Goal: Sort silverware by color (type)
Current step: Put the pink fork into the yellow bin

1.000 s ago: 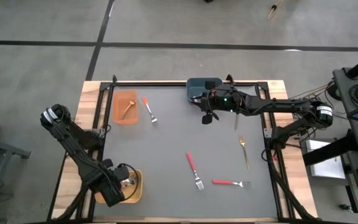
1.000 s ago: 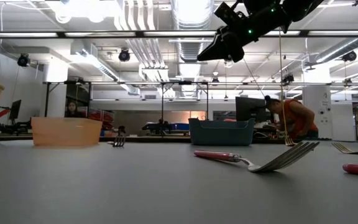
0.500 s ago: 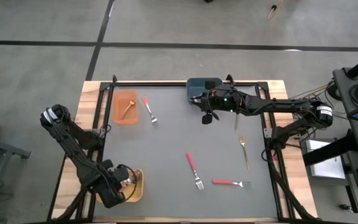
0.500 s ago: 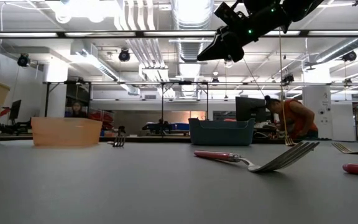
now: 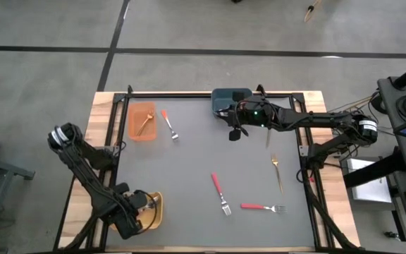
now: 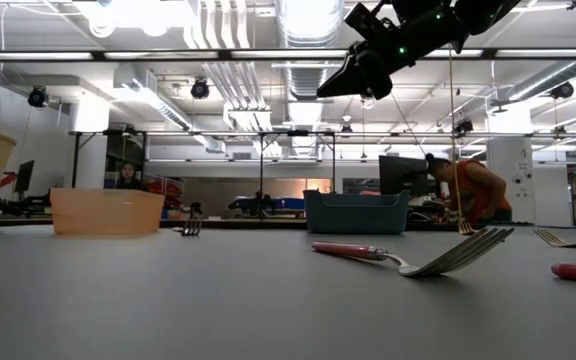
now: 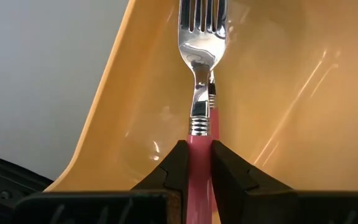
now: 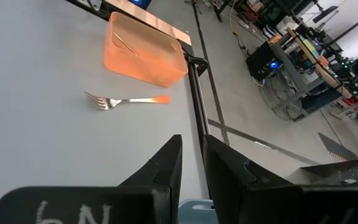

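Note:
My left gripper (image 5: 145, 209) hangs over the yellow bin (image 5: 157, 209) at the table's near left corner, pointing down and shut on a fork with a pink handle (image 7: 202, 68). My right gripper (image 5: 235, 134) waits in the air in front of the blue-grey bin (image 5: 228, 97), fingers close together with nothing between them (image 8: 191, 146). Two pink-handled forks (image 5: 220, 193) (image 5: 263, 207) and a thin gold fork (image 5: 277, 171) lie flat on the grey mat. An orange-handled fork (image 5: 169, 124) lies beside the orange bin (image 5: 142, 121), which holds a gold fork (image 5: 144, 125). My left gripper pinches the fork's pink handle (image 7: 199, 134) between its two fingers, just behind the ribbed metal collar. The fingers come from above and point down across the fork. The fork is held roughly level over the yellow bin (image 7: 278, 93); whether the tines touch the bin's floor I cannot tell.
The mat is ringed by a black frame rail (image 5: 122, 152) on a wooden top. The three bins stand at the far left, far middle and near left. A person sits in the room beyond the table (image 6: 468, 190).
My left arm has eased slightly lower over the yellow bin, with the pink-handled fork still in its hold.

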Motion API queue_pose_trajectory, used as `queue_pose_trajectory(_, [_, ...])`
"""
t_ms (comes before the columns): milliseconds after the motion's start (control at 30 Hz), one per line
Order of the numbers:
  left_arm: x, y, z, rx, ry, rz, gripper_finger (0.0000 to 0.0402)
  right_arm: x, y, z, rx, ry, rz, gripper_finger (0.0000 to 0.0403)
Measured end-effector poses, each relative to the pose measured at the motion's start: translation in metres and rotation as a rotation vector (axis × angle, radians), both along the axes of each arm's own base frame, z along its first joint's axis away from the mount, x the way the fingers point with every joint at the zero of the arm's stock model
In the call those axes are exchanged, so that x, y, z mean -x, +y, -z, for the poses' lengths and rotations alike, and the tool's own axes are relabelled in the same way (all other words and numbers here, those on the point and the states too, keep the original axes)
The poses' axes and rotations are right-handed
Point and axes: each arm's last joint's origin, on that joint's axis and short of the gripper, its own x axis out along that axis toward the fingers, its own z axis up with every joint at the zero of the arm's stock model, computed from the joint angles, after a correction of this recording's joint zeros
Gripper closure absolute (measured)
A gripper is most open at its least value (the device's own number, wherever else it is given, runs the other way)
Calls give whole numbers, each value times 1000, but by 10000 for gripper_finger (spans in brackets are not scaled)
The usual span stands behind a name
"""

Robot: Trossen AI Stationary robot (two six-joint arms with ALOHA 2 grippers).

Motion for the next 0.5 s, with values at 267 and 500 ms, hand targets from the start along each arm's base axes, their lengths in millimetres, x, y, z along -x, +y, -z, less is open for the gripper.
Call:
queue_pose_trajectory(267, [1, -1, 2, -5, 5, 4, 372, 0, 0, 0, 0, -1, 0, 345])
queue_pose_trajectory(500, [-1, -4, 2, 23, -12, -6, 372, 0, 0, 0, 0, 0, 0, 345])
